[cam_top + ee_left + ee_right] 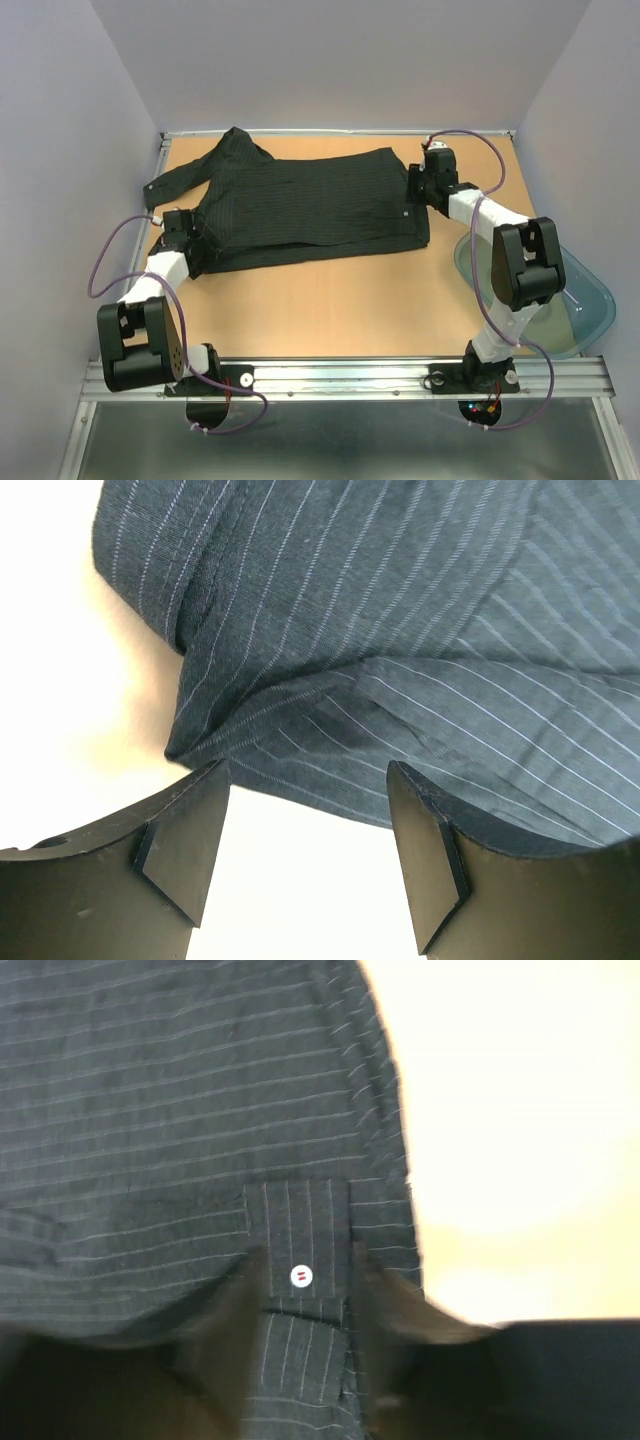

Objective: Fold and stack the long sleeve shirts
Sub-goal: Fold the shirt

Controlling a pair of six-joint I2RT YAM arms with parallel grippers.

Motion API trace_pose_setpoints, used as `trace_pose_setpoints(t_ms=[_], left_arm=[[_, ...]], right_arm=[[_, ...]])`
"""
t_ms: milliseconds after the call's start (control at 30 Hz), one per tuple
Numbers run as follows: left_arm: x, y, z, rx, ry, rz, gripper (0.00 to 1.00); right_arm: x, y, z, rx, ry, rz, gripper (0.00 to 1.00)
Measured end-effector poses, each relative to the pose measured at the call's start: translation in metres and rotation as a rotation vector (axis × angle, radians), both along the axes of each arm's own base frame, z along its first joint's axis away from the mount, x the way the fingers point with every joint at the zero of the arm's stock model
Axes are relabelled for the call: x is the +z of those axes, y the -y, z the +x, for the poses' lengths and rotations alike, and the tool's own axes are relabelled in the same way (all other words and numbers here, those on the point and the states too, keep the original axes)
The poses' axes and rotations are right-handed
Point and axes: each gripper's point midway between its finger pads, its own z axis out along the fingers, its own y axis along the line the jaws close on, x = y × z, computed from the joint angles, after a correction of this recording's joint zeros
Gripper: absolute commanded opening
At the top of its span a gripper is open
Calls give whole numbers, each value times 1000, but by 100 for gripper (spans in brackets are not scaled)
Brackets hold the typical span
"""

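Note:
One long sleeve shirt (310,205), black with fine pale pinstripes, lies spread across the back of the wooden table (330,300), collar end to the left and one sleeve (178,182) trailing out at the far left. My left gripper (183,228) sits at its near left edge. In the left wrist view it (305,772) stands open with only bare table between the fingers, the shirt's hem (400,640) just past the tips. My right gripper (418,180) is at the shirt's right end. Its blurred fingers (305,1260) stand apart on either side of a placket strip with a white button (301,1277).
A clear teal plastic bin (590,300) sits off the table's right side, behind the right arm's elbow. A metal rail (340,378) runs along the near edge with both arm bases on it. Grey walls close in the left, back and right.

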Motion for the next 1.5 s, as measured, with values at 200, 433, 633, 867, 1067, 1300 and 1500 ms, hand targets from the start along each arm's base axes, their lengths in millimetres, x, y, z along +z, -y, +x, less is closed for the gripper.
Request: trace_pose_setpoints(t_ms=[200,433,633,867,1067,1300,1500], left_arm=[[51,1,11,-5,130,19,76],[136,79,52,-195,375,-34,75],[114,164,75,-350,340,-157,75],[25,189,99,-315,164,-221,74],[6,181,114,-231,156,-265,74],[4,153,121,-157,192,-294,75],[29,140,108,-170,225,-244,75]], right_arm=[[20,-3,-3,-10,21,33,67],[79,-80,-18,172,117,301,67],[64,-167,-40,352,94,528,67],[-19,-167,-33,271,-16,597,67],[-48,-136,-27,174,-27,614,67],[-48,-91,-21,97,35,627,67],[-15,-84,-28,120,66,622,67]])
